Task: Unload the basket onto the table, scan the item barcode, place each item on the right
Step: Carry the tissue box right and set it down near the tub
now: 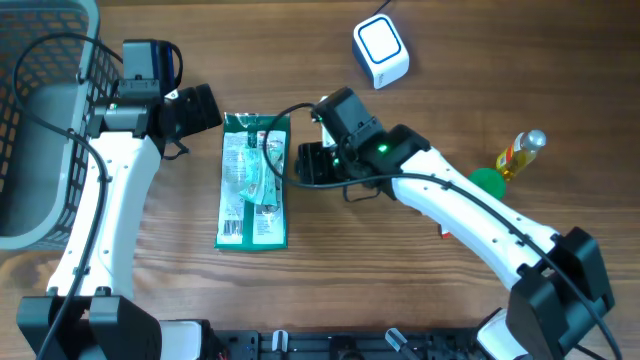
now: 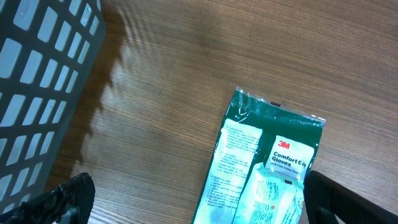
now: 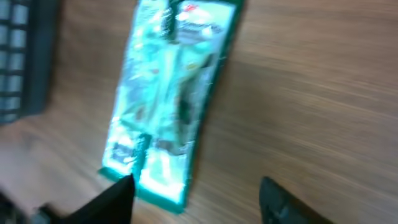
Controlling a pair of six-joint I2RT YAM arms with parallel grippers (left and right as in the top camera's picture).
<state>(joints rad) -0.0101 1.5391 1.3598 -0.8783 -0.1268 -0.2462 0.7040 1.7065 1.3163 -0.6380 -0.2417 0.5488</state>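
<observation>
The item, a flat green packet of gloves (image 1: 254,180), lies face down on the wooden table, long side running front to back. I can make out a barcode on it. The left gripper (image 1: 205,108) hovers at the packet's far left corner, open. In the left wrist view the packet (image 2: 264,168) reaches between its spread fingers (image 2: 65,199). The right gripper (image 1: 312,165) sits just right of the packet, open and holding nothing. The blurred right wrist view shows the packet (image 3: 171,93) ahead of its fingers (image 3: 109,202). A white scanner block (image 1: 381,52) stands at the back.
A grey mesh basket (image 1: 40,120) fills the left side, close behind the left arm. A yellow bottle (image 1: 520,152) and a green object (image 1: 487,181) lie at the right, beside the right arm.
</observation>
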